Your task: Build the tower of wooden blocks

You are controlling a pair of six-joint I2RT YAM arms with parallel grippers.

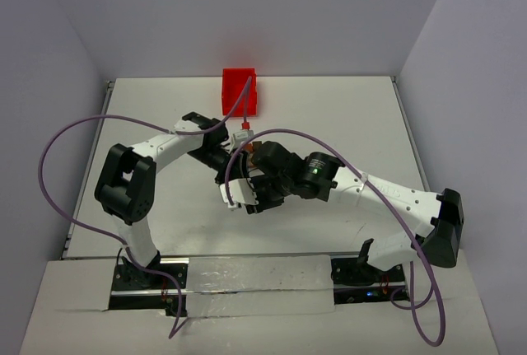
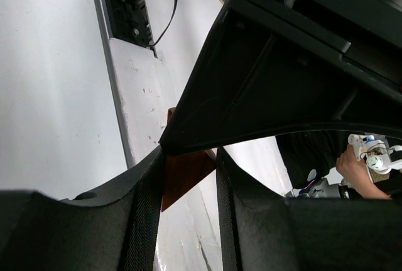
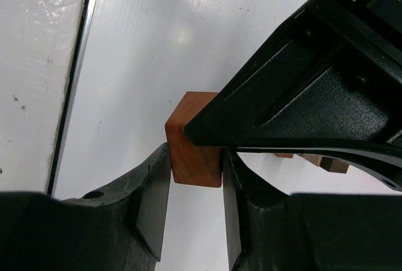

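My right gripper (image 3: pixel 195 163) is narrowed onto a reddish-brown cube (image 3: pixel 188 136), pads against both its sides. I hold it low over the white table (image 3: pixel 144 44) at frame centre so I can steer it. My left gripper (image 2: pixel 188 161) pinches a dark brown block (image 2: pixel 185 175) the same way; I cannot tell whether it is the same piece. The wood block tower (image 3: pixel 326 165) shows as tan slivers right of centre, near enough for stacking.

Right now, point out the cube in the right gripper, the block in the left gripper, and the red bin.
Orange-brown cube (image 3: pixel 191 142): right wrist view, front face.
Dark brown block (image 2: pixel 185 173): left wrist view, exposed lower face.
Red bin (image 1: pixel 234 106): top external view, near wall.
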